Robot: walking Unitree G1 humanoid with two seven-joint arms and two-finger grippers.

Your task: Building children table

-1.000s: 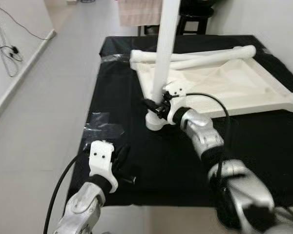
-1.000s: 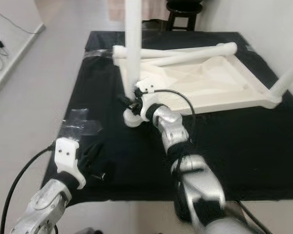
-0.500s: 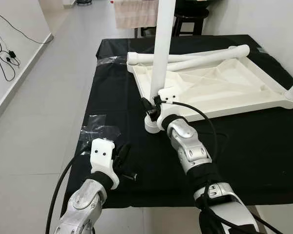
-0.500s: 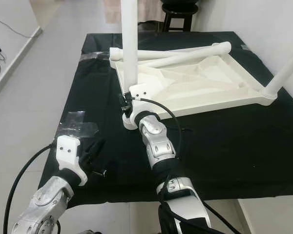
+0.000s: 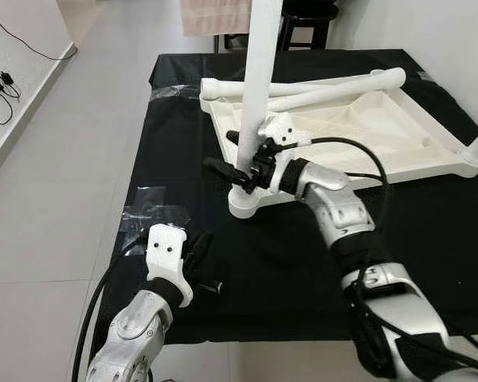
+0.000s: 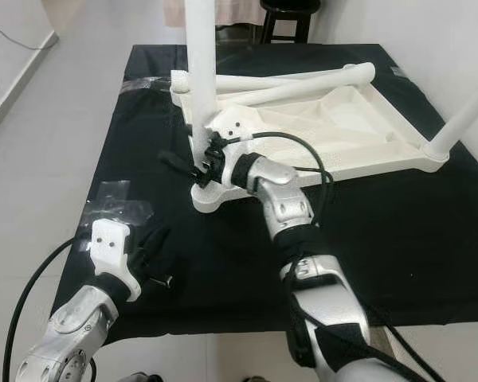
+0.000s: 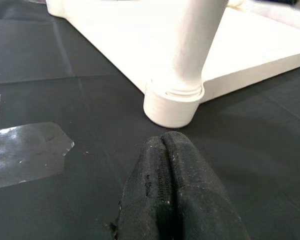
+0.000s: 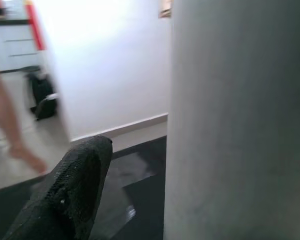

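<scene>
Head view first: a black cloth (image 5: 247, 263) covers the counter, with patches of clear tape (image 5: 153, 213) stuck near its left edge. On it lies the white children's table (image 5: 366, 135), flipped upside down. Two white legs stand upright in their corner sockets (image 5: 247, 203); two loose legs (image 5: 334, 86) lie along the far rim. Pale tiled floor (image 5: 72, 159) runs alongside on the left, cables (image 5: 4, 79) trail by the wall, and a dark stool (image 5: 307, 16) stands beyond the counter.

The right pincer (image 5: 233, 155) sits at the left upright leg, fingers spread wide on either side of it, released rather than clamped. The left pincer (image 5: 201, 263) rests low on the cloth near the front edge.

Left wrist view: both fingers (image 7: 172, 195) pressed together, clenched on nothing, pointing at the leg's socket (image 7: 172, 102) and the tape (image 7: 25, 150).

Right wrist view: one black finger (image 8: 70, 190) stands apart from the leg (image 8: 240, 120), close up, with a white wall (image 8: 105, 60) behind.
</scene>
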